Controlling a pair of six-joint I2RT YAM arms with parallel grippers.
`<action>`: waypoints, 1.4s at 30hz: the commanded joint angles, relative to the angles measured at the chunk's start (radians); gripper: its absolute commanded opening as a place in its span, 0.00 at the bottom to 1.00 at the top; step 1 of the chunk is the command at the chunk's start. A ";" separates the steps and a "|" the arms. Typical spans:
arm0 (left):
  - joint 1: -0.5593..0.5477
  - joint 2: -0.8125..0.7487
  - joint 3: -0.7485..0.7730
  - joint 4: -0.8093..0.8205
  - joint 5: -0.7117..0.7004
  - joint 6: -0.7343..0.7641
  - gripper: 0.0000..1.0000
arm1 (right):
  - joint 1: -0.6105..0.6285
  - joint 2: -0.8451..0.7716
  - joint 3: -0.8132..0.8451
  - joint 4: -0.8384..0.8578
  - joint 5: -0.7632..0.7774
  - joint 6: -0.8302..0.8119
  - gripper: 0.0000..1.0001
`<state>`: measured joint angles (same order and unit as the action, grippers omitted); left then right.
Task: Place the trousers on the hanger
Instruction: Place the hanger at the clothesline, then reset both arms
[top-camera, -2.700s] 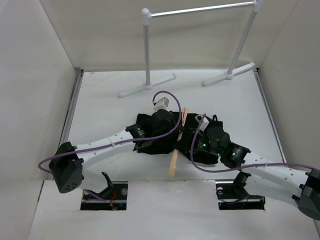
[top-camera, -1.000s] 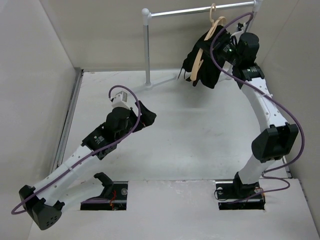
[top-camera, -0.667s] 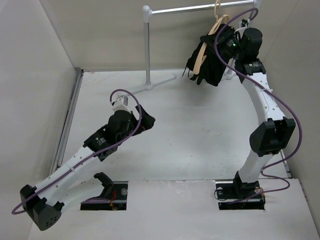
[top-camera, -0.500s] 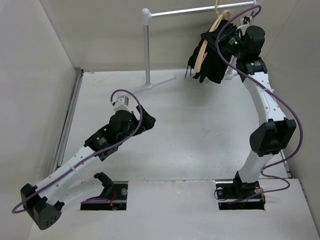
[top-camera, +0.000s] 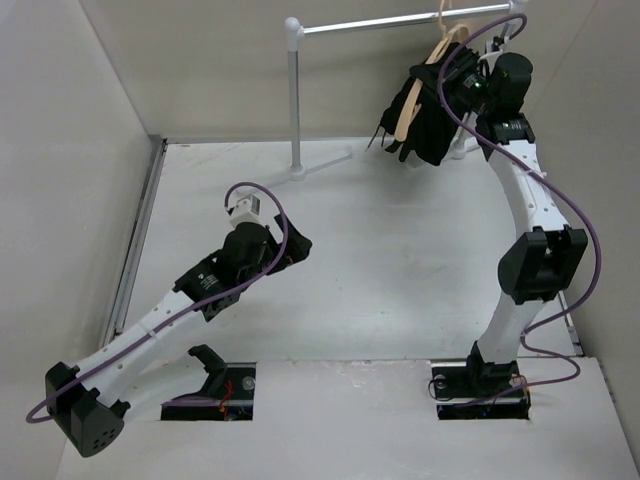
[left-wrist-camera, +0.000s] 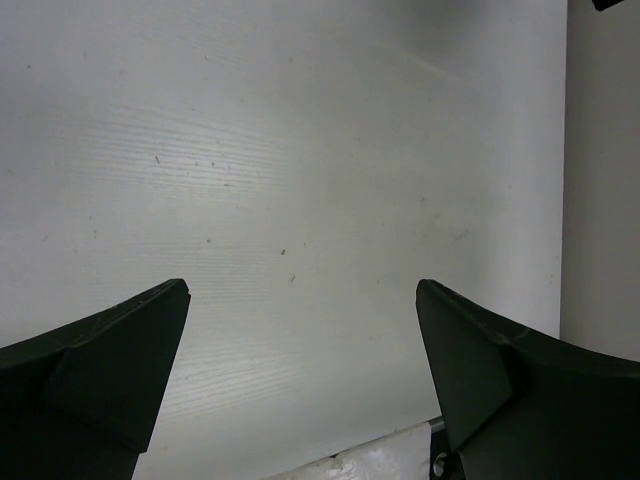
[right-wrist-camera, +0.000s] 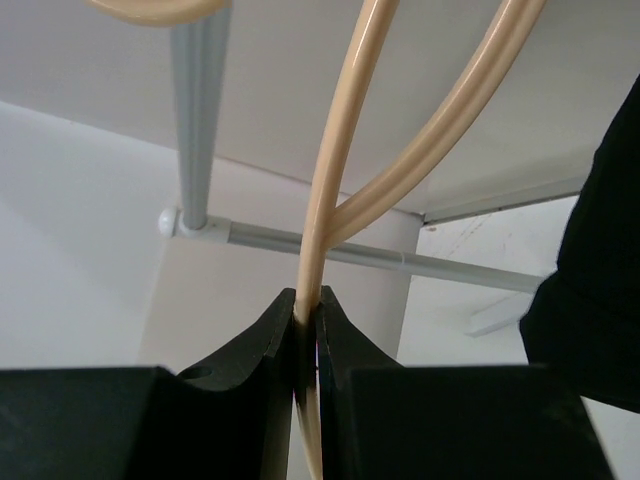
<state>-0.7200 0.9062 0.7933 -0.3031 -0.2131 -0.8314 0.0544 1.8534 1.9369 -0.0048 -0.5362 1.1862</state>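
High at the back right, the tan wooden hanger (top-camera: 428, 72) hangs by its hook over the white rail (top-camera: 400, 18), tilted. The black trousers (top-camera: 428, 118) are draped over it and dangle in a bunch below. My right gripper (top-camera: 462, 85) is raised beside them and is shut on the hanger's thin wooden arm (right-wrist-camera: 335, 170), which runs up between the fingertips (right-wrist-camera: 283, 322); a black edge of the trousers (right-wrist-camera: 595, 270) shows at the right. My left gripper (top-camera: 292, 240) is well above the table, open, with only bare white table (left-wrist-camera: 300, 200) between its fingers (left-wrist-camera: 110, 350).
The rail stand's left post (top-camera: 294, 95) and its foot (top-camera: 315, 168) stand at the back of the table. White walls close in the left, back and right sides. The arm bases sit at the near edge.
The right arm has lifted the hanger with the trousers up and slightly right, so the hook now sits over the rail. The left arm has drawn back a little toward its base.
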 joint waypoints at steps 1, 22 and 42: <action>-0.003 -0.023 -0.011 0.029 -0.012 -0.011 1.00 | -0.017 0.000 0.060 0.146 -0.013 -0.017 0.04; 0.069 0.034 0.040 -0.045 -0.012 -0.028 1.00 | -0.049 -0.114 -0.030 0.013 0.025 -0.134 0.87; 0.089 0.145 0.138 -0.255 -0.063 -0.011 1.00 | 0.005 -1.014 -1.126 -0.344 0.565 -0.402 0.12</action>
<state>-0.6228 1.0767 0.9310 -0.5308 -0.2474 -0.8528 0.0303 0.9188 0.9234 -0.1967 -0.1402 0.8421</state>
